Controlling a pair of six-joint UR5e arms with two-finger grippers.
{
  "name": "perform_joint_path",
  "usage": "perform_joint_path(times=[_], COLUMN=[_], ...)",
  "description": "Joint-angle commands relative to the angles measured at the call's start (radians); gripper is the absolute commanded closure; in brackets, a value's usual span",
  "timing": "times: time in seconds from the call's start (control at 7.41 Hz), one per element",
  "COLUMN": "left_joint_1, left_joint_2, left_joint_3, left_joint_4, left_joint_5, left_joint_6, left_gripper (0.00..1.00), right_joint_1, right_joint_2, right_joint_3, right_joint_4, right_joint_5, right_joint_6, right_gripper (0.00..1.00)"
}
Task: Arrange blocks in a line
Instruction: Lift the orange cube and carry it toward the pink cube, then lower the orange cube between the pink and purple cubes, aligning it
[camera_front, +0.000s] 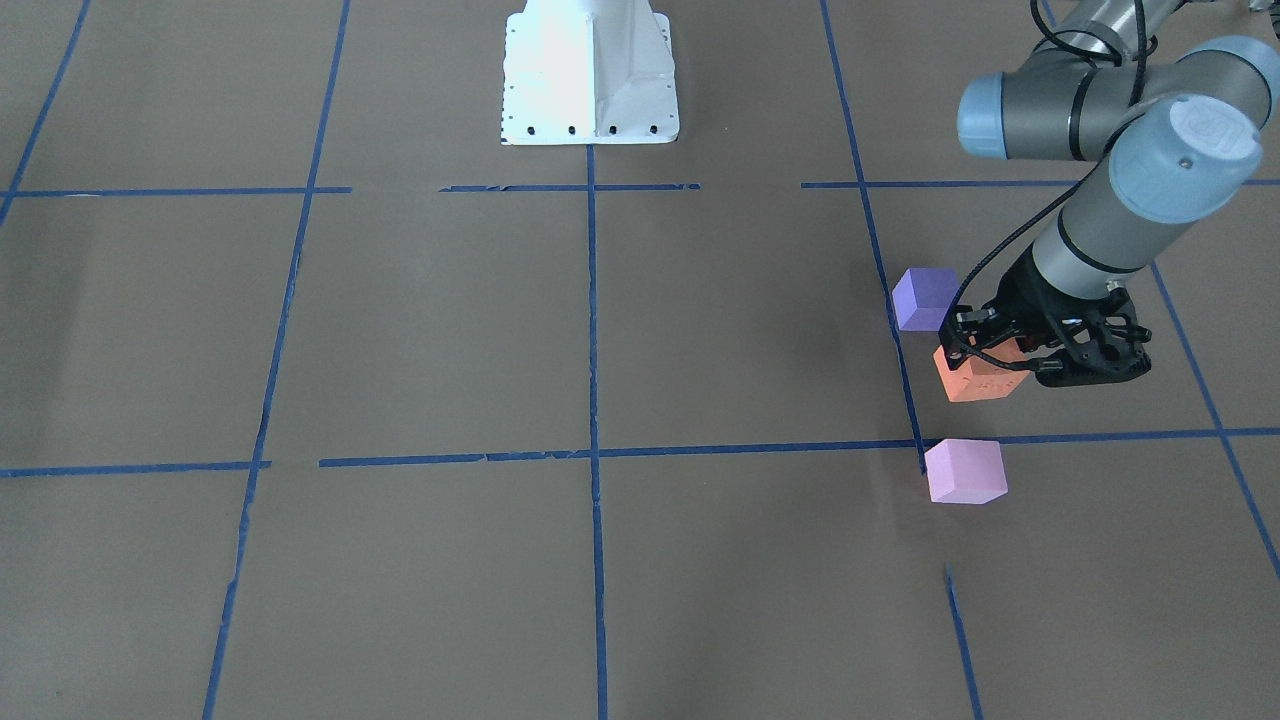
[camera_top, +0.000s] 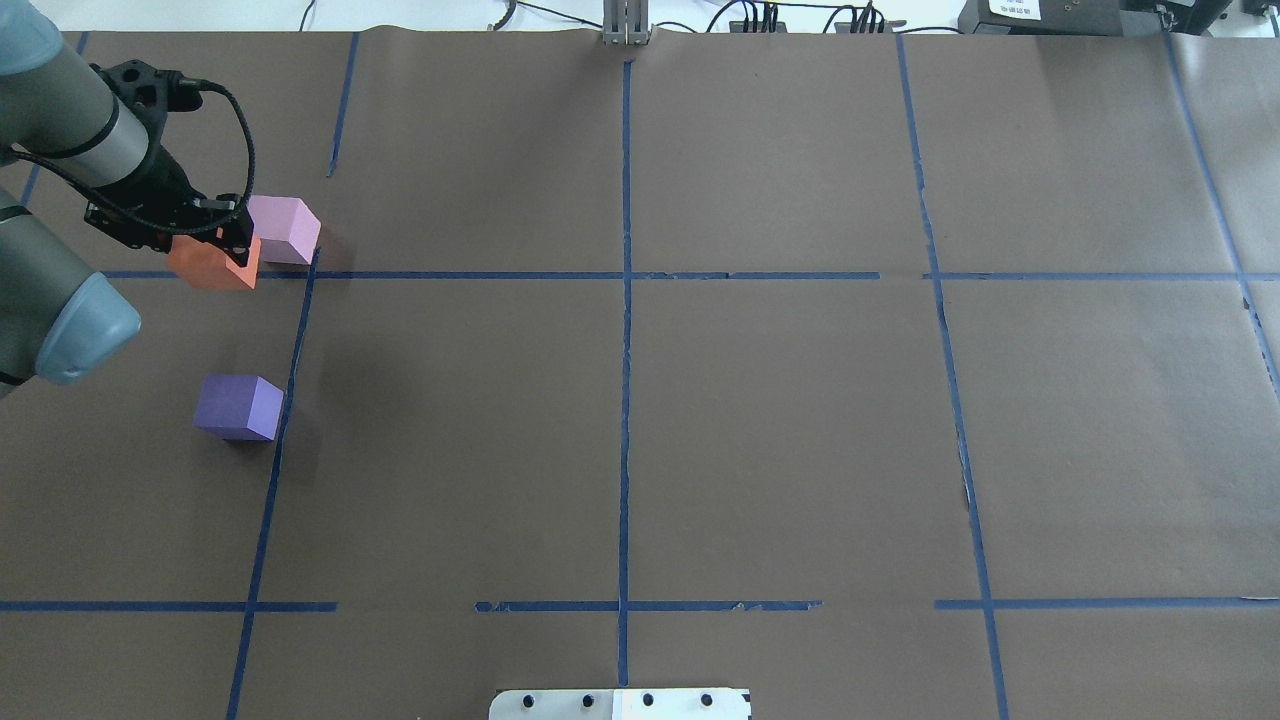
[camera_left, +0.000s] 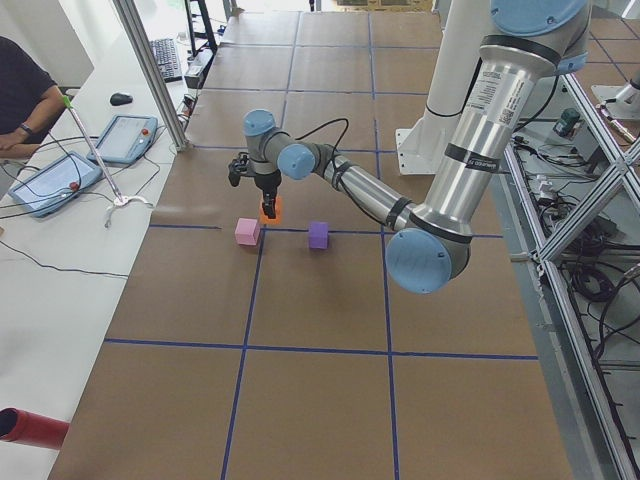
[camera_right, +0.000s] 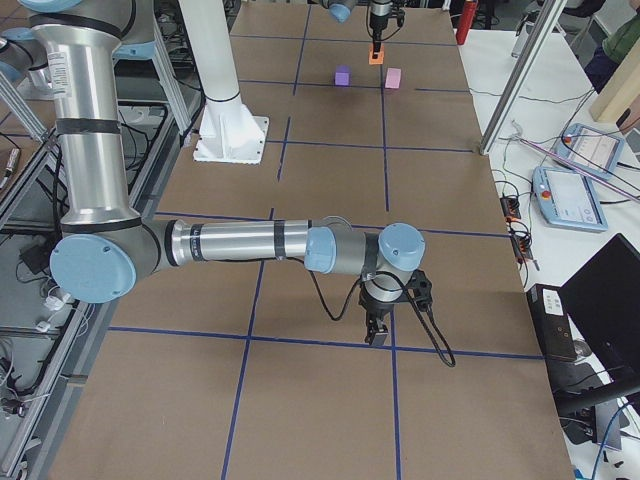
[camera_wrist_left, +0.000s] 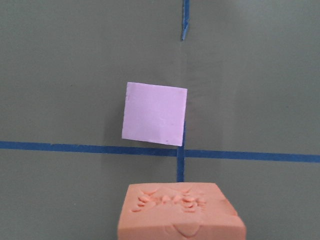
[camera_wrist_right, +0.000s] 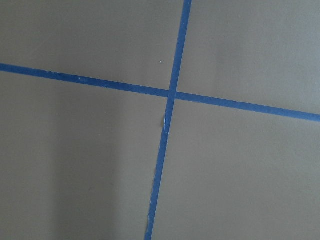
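Left gripper (camera_front: 995, 355) is clamping the matte orange foam-like cube (camera_front: 975, 385) from above, low over the brown paper worktop (camera_front: 600, 330); contact with the surface cannot be told. In the front-facing view the dark violet matte cube (camera_front: 925, 298) is sitting at its 11 o'clock and the pale pink-lilac matte cube (camera_front: 965, 471) at 6 o'clock, so orange is probably being slotted between them. Its near face is showing pitted dents; pink is looking smooth and crisp-edged. Right gripper (camera_right: 378, 335) is hanging well apart over a blue tape crossing (camera_wrist_right: 171, 93); whether its fingers are apart or together cannot be told.
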Motion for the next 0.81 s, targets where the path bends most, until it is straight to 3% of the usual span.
perform_joint_path(times=[0.0, 0.67], left_joint_1=[0.01, 0.076], left_joint_2=[0.0, -0.008], left_joint_3=[0.05, 0.164], left_joint_4=[-0.024, -0.152], left_joint_5=[0.0, -0.002], left_joint_6=[0.015, 0.004], left_gripper=[0.47, 0.42], right_joint_1=[0.0, 0.0], right_joint_2=[0.0, 0.0], right_joint_3=[0.0, 0.0], right_joint_4=[0.0, 0.0], right_joint_5=[0.0, 0.0], right_joint_6=[0.0, 0.0], right_gripper=[0.0, 0.0])
